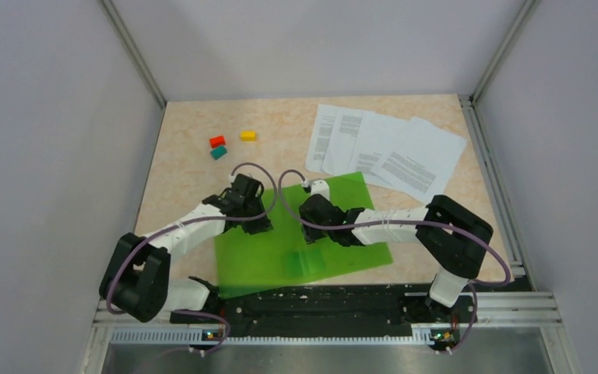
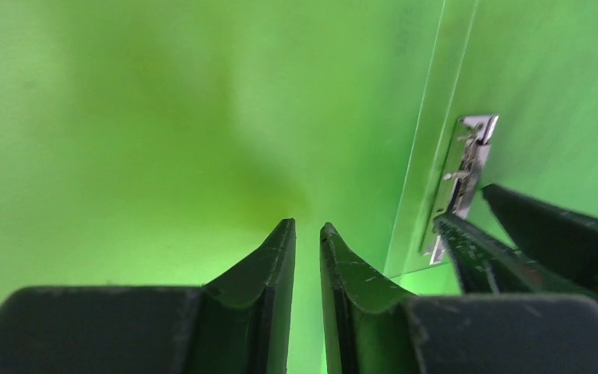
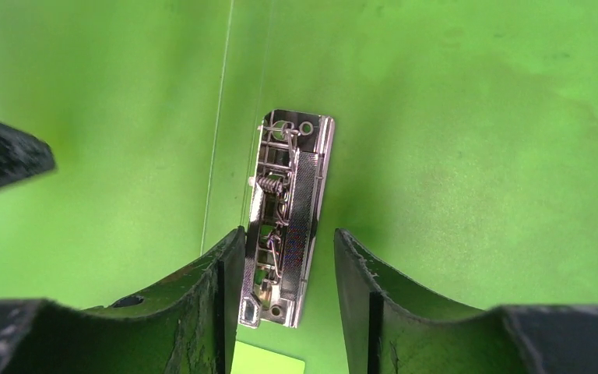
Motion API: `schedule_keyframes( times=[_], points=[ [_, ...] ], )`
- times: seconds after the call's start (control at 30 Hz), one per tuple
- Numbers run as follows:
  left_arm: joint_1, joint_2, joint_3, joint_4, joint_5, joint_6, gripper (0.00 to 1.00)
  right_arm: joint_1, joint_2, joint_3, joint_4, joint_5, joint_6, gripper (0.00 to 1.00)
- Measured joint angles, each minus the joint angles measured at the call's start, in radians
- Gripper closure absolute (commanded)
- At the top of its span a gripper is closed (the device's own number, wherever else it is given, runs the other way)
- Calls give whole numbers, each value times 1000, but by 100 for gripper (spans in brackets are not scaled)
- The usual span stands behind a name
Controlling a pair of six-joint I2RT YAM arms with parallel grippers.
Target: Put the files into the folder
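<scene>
The green folder [image 1: 358, 253] lies flat on the table in front of both arms. Its metal clip [image 3: 292, 171] runs along the spine and also shows in the left wrist view [image 2: 463, 167]. The files [image 1: 389, 148], several printed white sheets, lie fanned out behind the folder at the back right, one corner overlapping it. My left gripper [image 1: 258, 224] is low over the folder's left part; its jaws [image 2: 307, 230] stand a thin slit apart with nothing between them. My right gripper [image 1: 313, 216] is open and straddles the near end of the clip [image 3: 288, 232], its left finger against the clip's edge.
A red block [image 1: 217, 141], a yellow block [image 1: 247, 135] and a teal block [image 1: 218, 153] sit at the back left of the table. The right gripper's fingers [image 2: 529, 234] show close beside the left one. A brighter green patch shows on the folder.
</scene>
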State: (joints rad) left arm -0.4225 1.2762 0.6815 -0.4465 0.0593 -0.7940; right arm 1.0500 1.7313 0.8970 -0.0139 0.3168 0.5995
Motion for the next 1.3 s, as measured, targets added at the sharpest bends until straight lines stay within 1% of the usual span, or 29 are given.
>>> schedule_keyframes(
  times=[0.1,0.2,0.27,0.47,0.53,0.63,0.73,0.97,1.0,1.07,1.17,1.3],
  points=[
    [-71,66,1,34,-10,-20,82,-46,-18,-19,9,-50,-6,56],
    [-111,106,1,55,-24,-29,88,-86,-29,-27,7,-95,-14,57],
    [-126,122,1,67,-36,-34,91,-104,-31,-27,5,-114,-17,57],
    [-181,167,23,91,-91,-56,92,-154,-46,-27,-26,-171,-35,56],
    [-201,187,41,91,-111,-78,92,-168,-62,-27,-65,-183,-49,56],
    [-228,214,70,82,-152,-123,95,-173,-82,-26,-114,-187,-66,56],
    [-234,226,86,63,-183,-160,98,-175,-108,-23,-169,-187,-85,55],
    [-235,238,103,39,-232,-220,99,-176,-151,22,-276,-188,-103,54],
    [-235,238,103,39,-233,-225,98,-175,-160,29,-287,-187,-103,54],
    [-234,238,103,39,-232,-229,94,-167,-173,43,-303,-185,-102,54],
    [-234,234,103,31,-234,-229,84,-151,-177,61,-315,-180,-101,57],
    [-234,203,105,-34,-249,-219,71,-128,-177,62,-338,-170,-100,62]
  ],
)
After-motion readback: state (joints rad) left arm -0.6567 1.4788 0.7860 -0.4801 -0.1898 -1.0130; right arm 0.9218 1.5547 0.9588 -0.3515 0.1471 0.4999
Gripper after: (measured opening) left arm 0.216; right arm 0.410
